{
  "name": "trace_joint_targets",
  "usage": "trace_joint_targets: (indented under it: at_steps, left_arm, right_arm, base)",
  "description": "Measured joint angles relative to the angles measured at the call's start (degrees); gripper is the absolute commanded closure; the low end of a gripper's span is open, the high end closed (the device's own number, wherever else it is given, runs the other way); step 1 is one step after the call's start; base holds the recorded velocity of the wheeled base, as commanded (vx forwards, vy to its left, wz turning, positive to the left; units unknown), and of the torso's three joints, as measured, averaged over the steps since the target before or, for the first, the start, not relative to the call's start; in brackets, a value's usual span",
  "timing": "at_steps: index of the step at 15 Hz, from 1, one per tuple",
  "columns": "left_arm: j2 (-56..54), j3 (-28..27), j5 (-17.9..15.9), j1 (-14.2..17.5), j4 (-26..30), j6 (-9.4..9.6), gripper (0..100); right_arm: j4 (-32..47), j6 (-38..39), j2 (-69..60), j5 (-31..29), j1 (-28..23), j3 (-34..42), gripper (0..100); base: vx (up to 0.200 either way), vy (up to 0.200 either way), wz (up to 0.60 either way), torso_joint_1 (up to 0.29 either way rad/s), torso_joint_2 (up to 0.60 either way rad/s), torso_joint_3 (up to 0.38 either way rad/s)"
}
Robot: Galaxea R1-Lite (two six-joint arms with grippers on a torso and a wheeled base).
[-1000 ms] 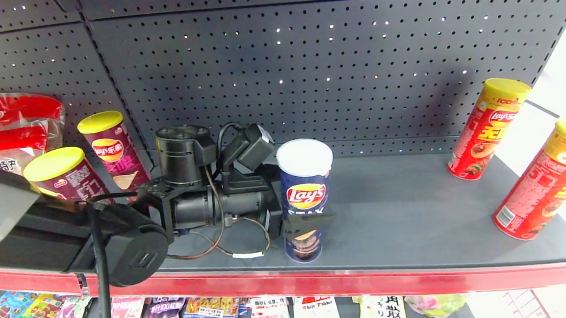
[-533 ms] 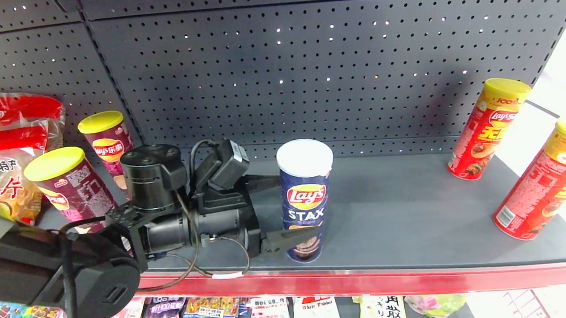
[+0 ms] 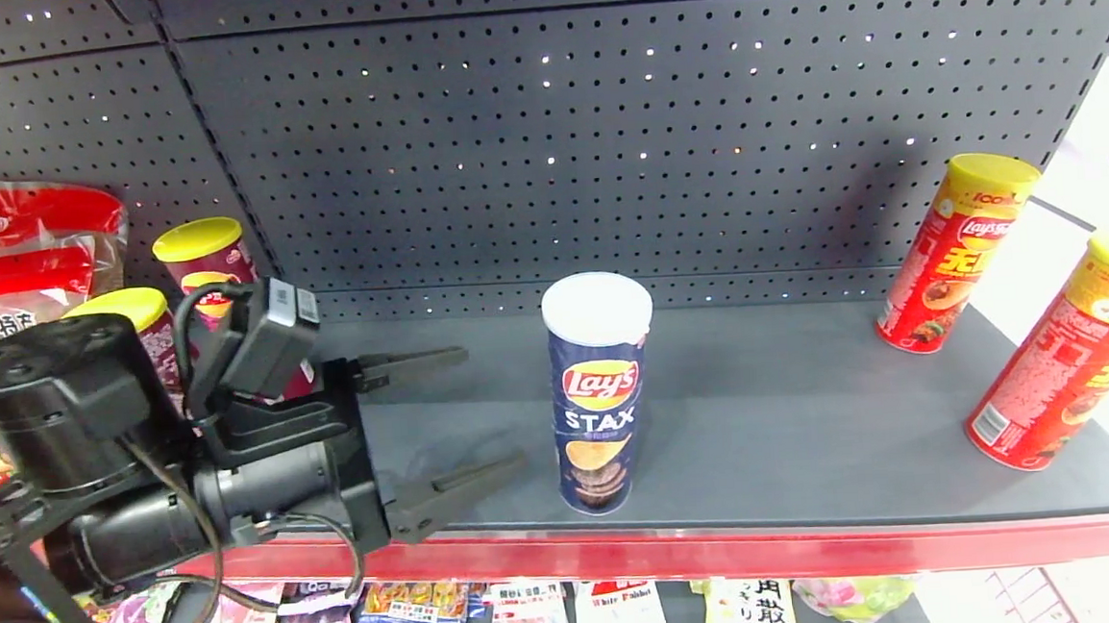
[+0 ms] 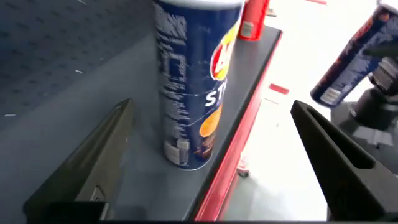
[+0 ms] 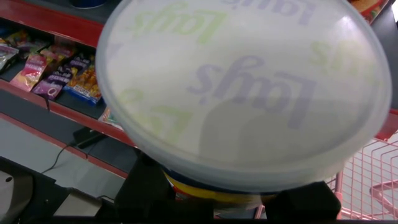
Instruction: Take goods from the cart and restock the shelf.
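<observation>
Just beyond the spread left pincer (image 3: 493, 407), blue can (image 3: 600, 395) upright.

Lid (image 5: 245, 87) hides most of held can (image 5: 211, 194); standing can (image 4: 186, 93) top cropped.

A blue can (image 3: 603, 395) with a white lid stands upright near the red front edge of the shelf (image 3: 792, 413). The left pincer (image 3: 493, 407) sits just to the can's left, jaws spread wide and clear of it. A red can (image 3: 960, 253) and another red can (image 3: 1068, 357) stand far right. A purple can (image 3: 205, 265) stands far left.
</observation>
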Motion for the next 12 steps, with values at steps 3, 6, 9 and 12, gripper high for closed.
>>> trace_joint_targets:
  at_steps: [3,6,9,12]
  left_arm:
    - [-6.97,0.76,7.34,0.52,3.67,-0.34,0]
    - [-16.48,0.83,16.58,0.56,17.85,-0.37,0]
    - [-27.04,1.37,20.44,0.56,32.74,-0.41,0]
    - [-38.83,3.36,25.87,0.72,44.75,-0.74,0]
  right_arm:
    - [0.00,0.01,0.00,-0.02,0.00,0.00,100]
    - [0.00,-0.11,-0.02,-0.13,0.00,-0.04,100]
    - [0.00,-0.11,-0.04,-0.49,-0.01,-0.09,100]
    - [0.02,-0.18,-0.04,-0.66,-0.01,-0.11,100]
  base:
    - [0.000,0.000,0.00,0.000,0.00,0.000]
    - [0.000,0.000,0.00,0.000,0.00,0.000]
    - [0.000,0.000,0.00,0.000,0.00,0.000]
    - [0.000,0.000,0.00,0.000,0.00,0.000]
